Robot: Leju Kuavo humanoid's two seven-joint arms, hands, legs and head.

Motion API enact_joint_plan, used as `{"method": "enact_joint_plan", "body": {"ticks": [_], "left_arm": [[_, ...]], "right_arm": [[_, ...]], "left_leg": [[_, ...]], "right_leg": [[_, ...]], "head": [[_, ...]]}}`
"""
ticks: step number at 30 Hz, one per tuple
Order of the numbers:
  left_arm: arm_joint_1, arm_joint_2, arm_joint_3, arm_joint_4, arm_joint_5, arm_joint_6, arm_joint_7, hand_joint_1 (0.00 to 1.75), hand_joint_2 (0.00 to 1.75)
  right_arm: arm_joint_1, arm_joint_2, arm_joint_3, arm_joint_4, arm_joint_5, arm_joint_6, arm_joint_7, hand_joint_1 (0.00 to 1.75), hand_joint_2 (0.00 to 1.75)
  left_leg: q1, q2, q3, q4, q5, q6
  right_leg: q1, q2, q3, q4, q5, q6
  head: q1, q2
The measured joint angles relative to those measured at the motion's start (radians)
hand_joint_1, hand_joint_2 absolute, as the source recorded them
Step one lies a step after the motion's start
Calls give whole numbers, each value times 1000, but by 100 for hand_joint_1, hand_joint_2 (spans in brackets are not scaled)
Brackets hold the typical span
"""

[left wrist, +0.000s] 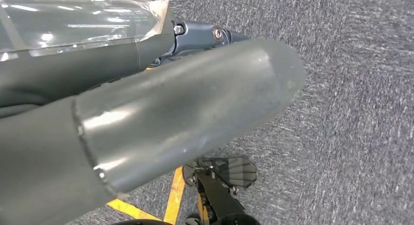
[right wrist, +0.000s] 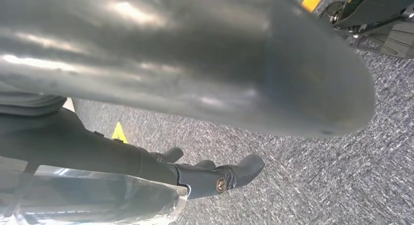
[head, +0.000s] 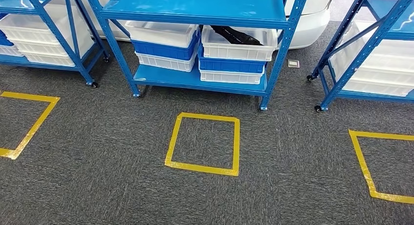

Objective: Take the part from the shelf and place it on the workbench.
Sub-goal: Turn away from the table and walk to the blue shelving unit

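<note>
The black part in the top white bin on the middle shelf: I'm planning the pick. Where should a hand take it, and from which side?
Probably from above and the front: the black part lies slantwise in the open-topped white bin, with the upper shelf board low over it. Grip the exposed middle stretch; its far end is hidden.

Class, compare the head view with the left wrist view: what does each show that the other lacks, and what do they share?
The head view alone shows the blue shelf with stacked white and blue bins, a dark part lying in the top right bin. The left wrist view alone shows the left hand, its thick grey thumb close up, holding nothing. Both show grey carpet with yellow tape.
</note>
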Motion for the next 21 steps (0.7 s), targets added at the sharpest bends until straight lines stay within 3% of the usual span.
{"method": "enact_joint_plan", "body": {"ticks": [1, 4, 5, 7, 9, 10, 11, 13, 14, 15, 16, 18, 20, 21], "left_arm": [[0, 0, 0, 0, 1, 3, 1, 0, 0], [0, 0, 1, 0, 1, 12, 2, 0, 0], [0, -1, 1, 0, 0, 14, 2, 0, 0], [-1, -3, 1, 0, -2, 14, 2, 0, 0], [-1, -4, 1, 0, -5, 14, 2, 0, 0], [0, -5, 1, 0, -5, 15, 2, 0, 0], [0, -6, 1, 0, -6, 15, 3, 0, 0], [0, -5, 2, 0, -6, 16, 4, 0, 0], [0, -5, 2, -1, -7, 17, 5, 0, 0], [-1, -4, 3, -1, -7, 20, 5, 0, 0], [-2, -3, 3, -1, -8, 22, 5, 0, 0], [-3, -5, 4, -1, -8, 25, 5, 0, 0], [-3, -6, 4, -1, -8, 26, 5, 0, 0], [-3, -6, 4, -1, -8, 26, 5, 0, 0]], "right_arm": [[0, 0, 0, 0, 1, 2, 0, 0, 0], [-2, 2, 2, 0, 4, 6, 2, 0, 0], [-2, 2, 2, -1, 5, 8, 2, 0, 0], [-1, 0, 2, -1, 4, 9, 2, 0, 0], [1, -4, 2, -1, 2, 10, 2, 0, 0], [3, -6, 2, -1, 2, 10, 3, 0, 0], [4, -8, 2, 0, 2, 10, 3, 0, 0], [5, -7, 2, 0, 3, 10, 3, 0, 0], [4, -6, 3, 0, 3, 10, 3, 0, 0], [3, -4, 3, 0, 4, 11, 3, 0, 0], [2, -2, 4, 0, 5, 11, 3, 0, 0], [2, -3, 5, 0, 5, 12, 3, 0, 0], [2, -3, 6, 0, 5, 11, 3, 0, 0], [2, -3, 6, 0, 5, 11, 3, 0, 0]], "left_leg": [[0, 0, -1, 0, -1, -1], [1, 1, 27, -51, 19, 23], [4, 2, 40, -75, 30, 31], [7, 5, 52, -96, 42, 35], [10, 5, 51, -94, 41, 30], [14, 5, 51, -90, 38, 23], [21, 4, 50, -83, 33, 13], [33, 3, 44, -54, 14, -16], [35, 4, 38, -35, 1, -32], [34, 5, 34, -20, -11, -44], [33, 5, 31, -13, -20, -51], [39, 4, 33, -7, -28, -56], [42, -6, 14, 38, -59, -51], [40, -14, -15, 95, -91, -46]], "right_leg": [[-4, 0, 1, -4, 2, 3], [-3, 0, 8, -13, 5, 12], [-1, 2, -4, 12, -7, 11], [-5, 9, -62, 126, -56, 10], [-14, 11, -122, 234, -88, 22], [-21, 11, -128, 240, -81, 35], [-28, 10, -112, 203, -58, 53], [-42, 4, -51, 79, -6, 86], [-44, 3, -31, 39, 5, 86], [-46, 3, -24, 25, 4, 75], [-44, 6, -29, 35, -4, 57], [-42, 13, -33, 45, -12, 24], [-35, 17, -33, 50, -14, 8], [-30, 19, -32, 49, -14, 3]], "head": [[-1, 0], [-3, 0], [-3, 0], [-1, 0], [0, 0], [0, 0], [0, 0], [2, 0], [6, 0], [9, 0], [8, 0], [1, 0], [-5, 0], [-7, 0]]}}
